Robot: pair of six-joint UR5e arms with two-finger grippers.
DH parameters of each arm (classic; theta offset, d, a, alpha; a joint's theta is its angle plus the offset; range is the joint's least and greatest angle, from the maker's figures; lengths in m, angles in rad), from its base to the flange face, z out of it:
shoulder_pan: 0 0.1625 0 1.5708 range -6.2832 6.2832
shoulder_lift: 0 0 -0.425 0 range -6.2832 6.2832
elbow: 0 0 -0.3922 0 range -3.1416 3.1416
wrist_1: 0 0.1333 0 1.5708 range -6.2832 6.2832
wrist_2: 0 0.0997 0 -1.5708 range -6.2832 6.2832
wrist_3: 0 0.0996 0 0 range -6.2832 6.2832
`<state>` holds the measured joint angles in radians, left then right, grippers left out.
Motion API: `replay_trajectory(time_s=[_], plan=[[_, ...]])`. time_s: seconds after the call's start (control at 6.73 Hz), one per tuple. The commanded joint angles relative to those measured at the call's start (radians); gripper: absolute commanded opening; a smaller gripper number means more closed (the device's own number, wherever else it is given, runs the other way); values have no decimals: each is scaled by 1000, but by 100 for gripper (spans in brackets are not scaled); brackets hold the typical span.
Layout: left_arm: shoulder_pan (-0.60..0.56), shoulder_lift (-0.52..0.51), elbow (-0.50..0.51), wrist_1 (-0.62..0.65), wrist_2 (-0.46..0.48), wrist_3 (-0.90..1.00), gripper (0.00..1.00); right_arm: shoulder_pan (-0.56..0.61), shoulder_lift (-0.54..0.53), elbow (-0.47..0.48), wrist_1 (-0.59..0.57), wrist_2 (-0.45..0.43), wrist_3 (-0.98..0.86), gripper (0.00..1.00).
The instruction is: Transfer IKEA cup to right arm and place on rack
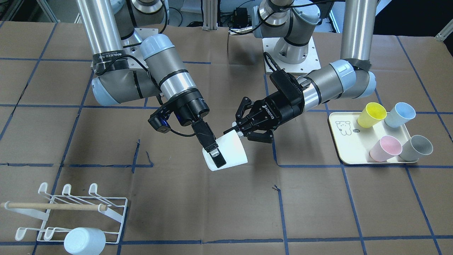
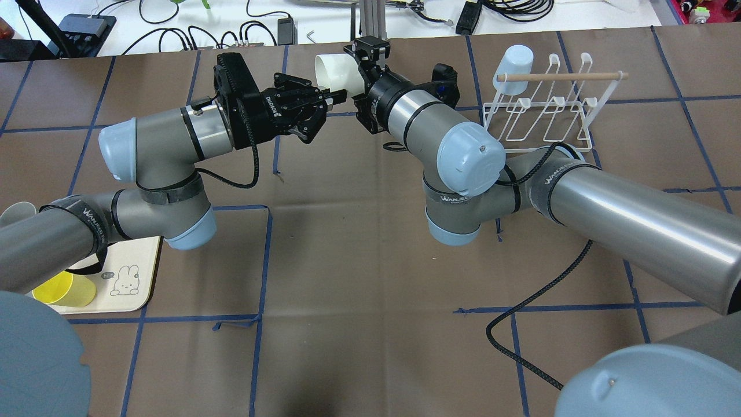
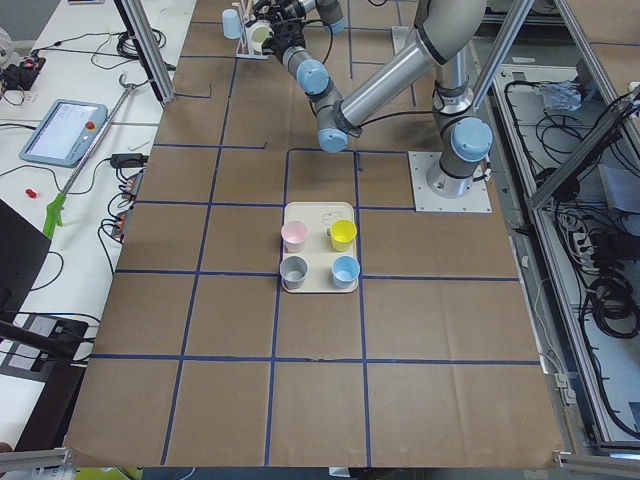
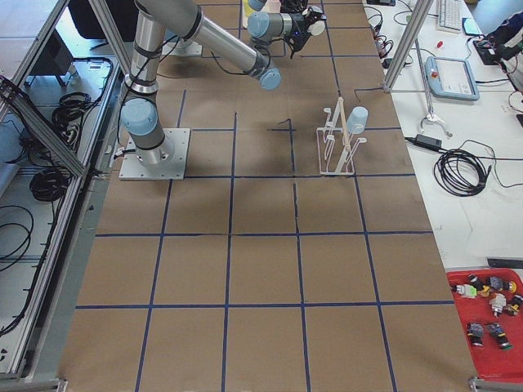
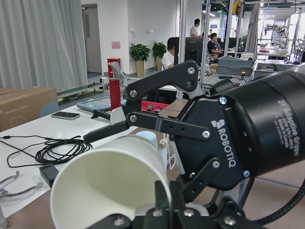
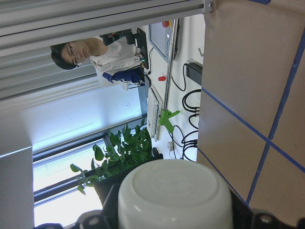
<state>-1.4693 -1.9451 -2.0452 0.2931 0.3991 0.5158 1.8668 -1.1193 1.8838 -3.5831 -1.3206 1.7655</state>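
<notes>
The left gripper (image 1: pixel 238 130) clamps the white cup (image 1: pixel 233 150) and the right gripper is closing on it; the rack (image 1: pixel 53 205) sits at its eight o'clock in the front view.

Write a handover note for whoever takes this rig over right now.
Left gripper: shut on the white cup's rim, holding it in mid-air over mid-table.
Right gripper: fingers closing across the same cup's sides.
Rack: on the right arm's side, with a light-blue cup hung on it.
Cream tray: holds a yellow cup, blue cup, pink cup and grey cup.
Done: cup lifted, left gripper on it.
Left: right gripper shuts on it, left gripper lets go, then the right arm hangs the cup on a free prong.
</notes>
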Motion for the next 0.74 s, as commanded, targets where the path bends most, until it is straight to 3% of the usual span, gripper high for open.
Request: replay_trajectory(time_s=[0.0, 0.15, 0.3, 0.59], plan=[[1, 6, 10, 0, 3, 4, 25, -1, -1, 0, -2, 0, 0, 56], [1, -1, 10, 3, 13, 4, 43, 0, -2, 0, -2, 0, 0, 55], [1, 0, 10, 3, 14, 1, 54, 0, -4, 0, 1, 0, 0, 54], [1, 0, 10, -2, 1, -16, 98, -1, -5, 0, 1, 0, 0, 51]])
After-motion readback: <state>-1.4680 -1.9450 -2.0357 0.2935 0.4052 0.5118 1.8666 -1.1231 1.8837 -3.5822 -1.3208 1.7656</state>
